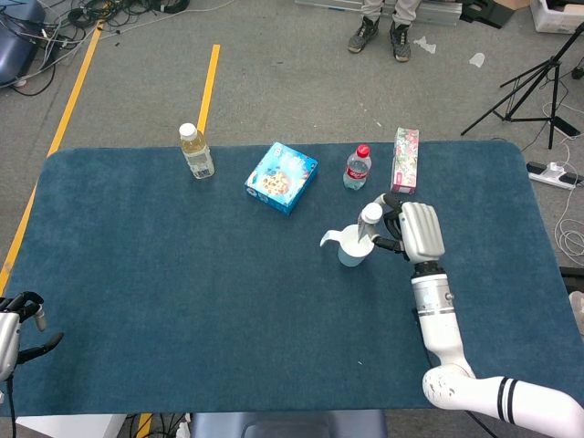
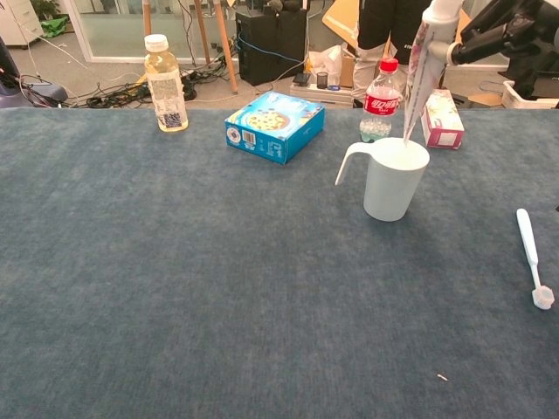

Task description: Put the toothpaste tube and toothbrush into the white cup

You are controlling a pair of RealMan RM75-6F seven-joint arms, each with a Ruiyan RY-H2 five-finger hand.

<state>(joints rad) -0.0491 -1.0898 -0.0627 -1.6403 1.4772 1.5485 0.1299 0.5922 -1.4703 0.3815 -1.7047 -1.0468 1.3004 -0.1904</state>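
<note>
Right hand (image 1: pixel 412 231): fingers grip toothpaste tube (image 2: pixel 422 70) upright, tail inside white cup (image 2: pixel 393 180).
Advice: lower straight, then release.

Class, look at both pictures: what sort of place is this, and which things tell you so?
Probably a robotics lab or test room, not a home: cables lie tangled on the floor, a yellow line is taped there, and a tripod stands beside the table.

A table (image 1: pixel 137 274) covered in dark blue carpet stands on a grey floor (image 1: pixel 274 82) marked with yellow tape lines (image 1: pixel 209 87). Cables (image 1: pixel 100 14) lie beyond its far left corner, a black tripod (image 1: pixel 534 78) beyond its far right.
</note>
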